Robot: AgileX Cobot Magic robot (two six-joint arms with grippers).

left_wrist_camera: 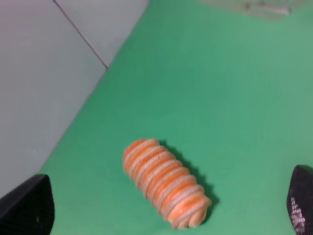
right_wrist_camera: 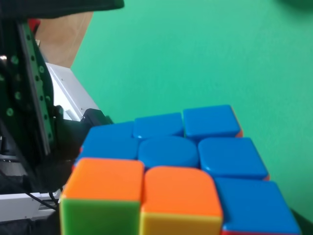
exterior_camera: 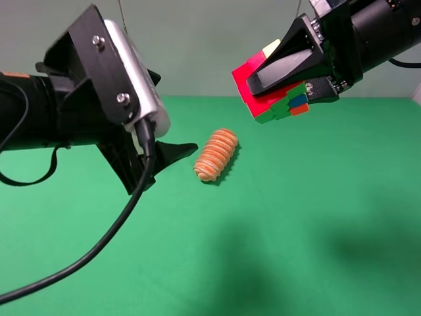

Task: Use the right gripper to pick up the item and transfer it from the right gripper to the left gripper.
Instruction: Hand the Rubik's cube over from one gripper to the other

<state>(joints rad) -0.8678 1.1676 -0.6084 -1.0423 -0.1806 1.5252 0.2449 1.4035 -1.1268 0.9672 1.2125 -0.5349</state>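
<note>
Green counter (exterior_camera: 296,237) under a pale wall: puzzle cube (exterior_camera: 245,82) held in the air.
The right pincer (exterior_camera: 279,89) is clenched on the puzzle cube, one black finger across its red face, holding it well above the counter. The left pincer (exterior_camera: 168,161) hangs released and grasps nothing, well apart from the cube. A ribbed orange roll (exterior_camera: 216,155) lies on the counter, lower than both pincers and between them.

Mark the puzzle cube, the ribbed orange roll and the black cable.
puzzle cube (exterior_camera: 246,84): exterior high view, on its red face.
ribbed orange roll (exterior_camera: 216,155): exterior high view, middle of its ribbed side.
black cable (exterior_camera: 99,245): exterior high view, on its lower curving stretch.
</note>
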